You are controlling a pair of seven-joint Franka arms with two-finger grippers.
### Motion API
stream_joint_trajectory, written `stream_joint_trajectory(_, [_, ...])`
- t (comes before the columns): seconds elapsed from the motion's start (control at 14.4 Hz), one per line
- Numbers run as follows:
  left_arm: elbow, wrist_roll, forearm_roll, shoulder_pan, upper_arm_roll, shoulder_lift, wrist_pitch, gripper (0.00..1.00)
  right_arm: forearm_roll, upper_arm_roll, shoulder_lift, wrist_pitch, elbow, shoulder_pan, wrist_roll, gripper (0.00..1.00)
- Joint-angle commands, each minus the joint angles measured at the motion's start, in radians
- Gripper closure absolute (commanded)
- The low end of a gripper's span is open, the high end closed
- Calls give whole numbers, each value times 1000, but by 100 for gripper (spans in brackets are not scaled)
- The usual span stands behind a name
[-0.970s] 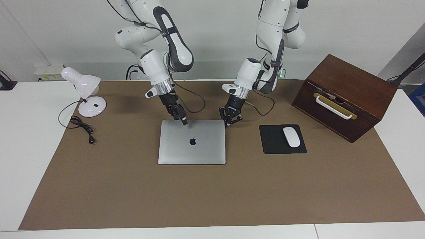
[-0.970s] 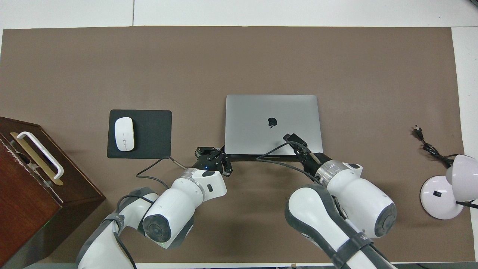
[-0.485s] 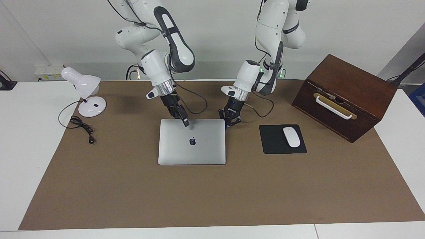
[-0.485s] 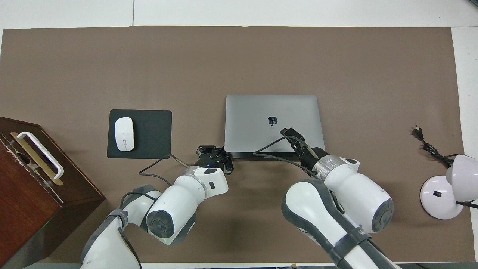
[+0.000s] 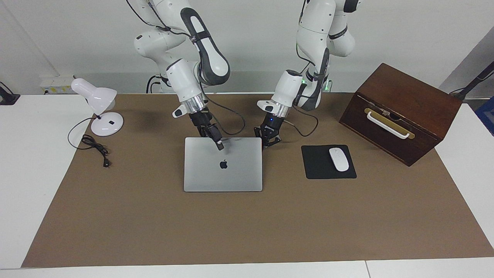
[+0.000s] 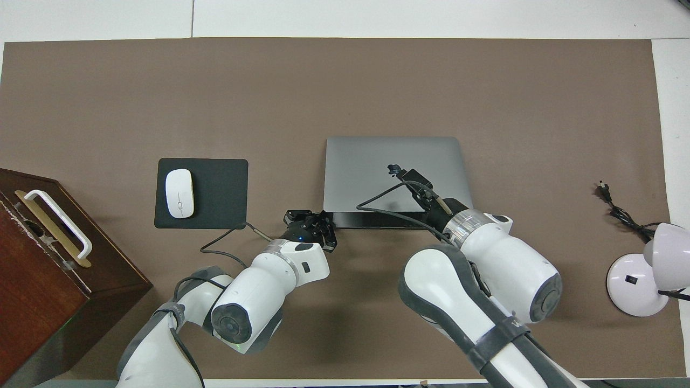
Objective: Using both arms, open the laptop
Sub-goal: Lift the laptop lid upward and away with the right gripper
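The laptop (image 5: 223, 169) (image 6: 396, 175) lay on the brown mat (image 5: 247, 224) in the middle of the table (image 5: 23, 162). Its edge nearest the robots had lifted a little, with a dark gap showing beneath it in the overhead view.

The right gripper (image 5: 220, 146) (image 6: 395, 170) reached in over that raised edge, its tip just above the dark logo; I could not tell whether its fingers were wide or narrow, or whether they touched the lid.

The left gripper (image 5: 266, 144) (image 6: 323, 218) sat low at the laptop's corner nearest the robots, toward the left arm's end of the table. Its fingertips were pinched together with the links splayed out, right against the corner; whether they pressed on the laptop I could not tell.

A mouse (image 5: 339, 159) rested on a black pad (image 5: 318, 170) beside the laptop, toward the left arm's end, and a wooden box (image 5: 401, 112) stood past that. A white lamp (image 5: 98, 106) stood at the right arm's end.
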Motion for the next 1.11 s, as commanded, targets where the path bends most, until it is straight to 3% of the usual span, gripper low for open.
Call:
stream_joint_trajectory(0.0, [20, 9, 12, -6, 11, 36, 16, 100, 38, 3, 41, 19, 71, -18, -64, 0])
stream_joint_trajectory(1.04, [22, 12, 11, -17, 11, 48, 16, 100, 24, 3, 162, 14, 361, -111, -110, 0])
